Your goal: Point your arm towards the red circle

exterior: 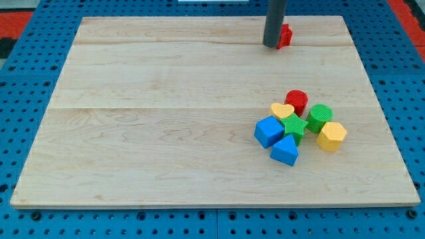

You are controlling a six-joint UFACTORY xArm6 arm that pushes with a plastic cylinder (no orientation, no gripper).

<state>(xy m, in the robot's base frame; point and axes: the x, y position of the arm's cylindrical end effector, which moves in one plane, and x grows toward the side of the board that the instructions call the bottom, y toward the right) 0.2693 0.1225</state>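
One red circle (297,101), short cylinder standing upright, round face up, no long axis in plan, at top of cluster toward view's right, touching yellow heart (282,110), beside green circle (319,117), my tip (271,46) bare, holding nothing, well apart at view's top, against red block (285,36).

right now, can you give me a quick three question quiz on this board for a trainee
1. True or false: my tip is touching the red circle.
2. Which block sits right beside my tip? A) the small red block at the view's top B) the blue cube C) the yellow heart
3. Fill in: the red circle sits at the view's ___ edge of the cluster.

Key
1. False: the tip is near the view's top of the board, well apart from the cluster.
2. A
3. top; the green star, green circle, yellow block and blue block lie lower.
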